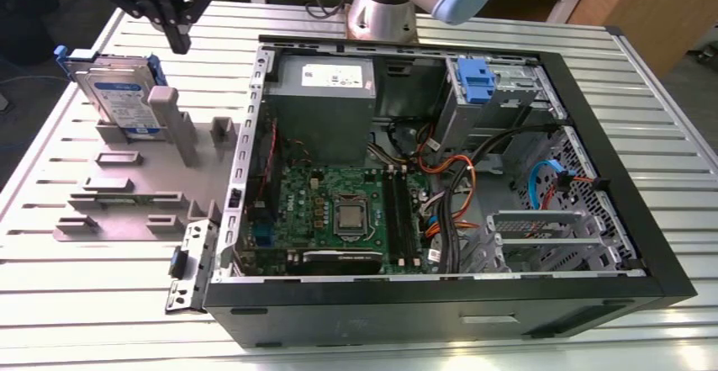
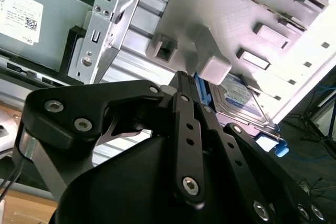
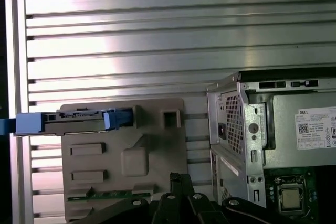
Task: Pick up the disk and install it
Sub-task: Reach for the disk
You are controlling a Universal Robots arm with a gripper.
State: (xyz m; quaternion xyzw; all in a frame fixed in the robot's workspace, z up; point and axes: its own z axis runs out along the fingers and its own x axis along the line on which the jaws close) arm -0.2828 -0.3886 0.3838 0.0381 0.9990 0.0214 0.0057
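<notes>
The disk (image 1: 119, 95) is a silver drive with a white-and-blue label and a blue carrier frame. It stands on edge in a slot of the grey fixture plate (image 1: 124, 194), on the exterior view's left, outside the computer case. My gripper (image 1: 180, 43) hangs above the plate just to the right of the disk's top edge, clear of it. Its fingers are shut together with nothing between them. The first wrist view looks down past the gripper (image 3: 178, 178) at the disk (image 3: 79, 121) edge-on. In the second wrist view the disk (image 2: 239, 93) lies beyond the fingertips (image 2: 182, 77).
The open computer case (image 1: 628, 219) takes up the middle and right. Inside it are a grey power supply (image 1: 325, 93), the motherboard (image 1: 336, 211) and a drive cage with a blue latch (image 1: 476, 81). Grey posts (image 1: 165, 110) rise from the fixture plate. All of this rests on a ribbed metal table (image 1: 651, 93).
</notes>
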